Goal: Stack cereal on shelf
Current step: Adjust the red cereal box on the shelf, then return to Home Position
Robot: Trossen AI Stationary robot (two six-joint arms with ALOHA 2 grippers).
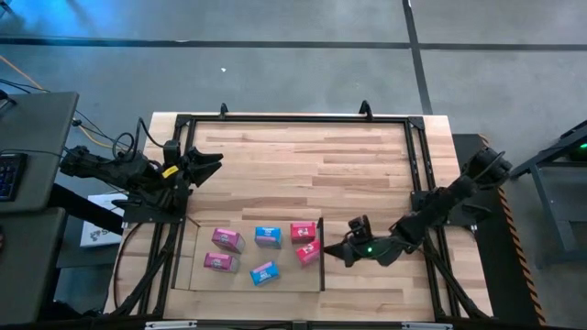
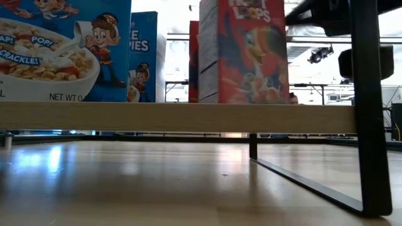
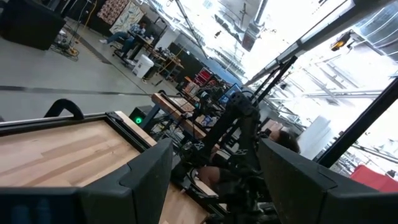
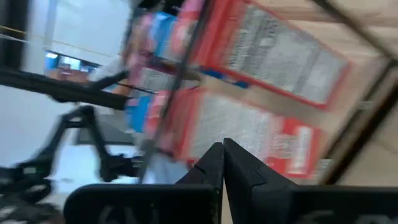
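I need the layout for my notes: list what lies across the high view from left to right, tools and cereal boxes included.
left tool → pink box → light blue box → red box → shelf side wall → right tool. The lower row of boxes overlaps these in order, so I leave it out.

shelf (image 1: 197, 275): six cereal boxes (image 1: 268, 236) | right claw (image 1: 332, 248) beside shelf, closed

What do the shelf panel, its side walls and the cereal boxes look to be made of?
Shelf panel: plain pale wood, matte, probably plywood; even tone, no plank stripes. Side walls: thin dark strips, likely painted metal, not certain. Cereal boxes: printed cardboard with a slight sheen; sharp folded edges and brand graphics in the low view.
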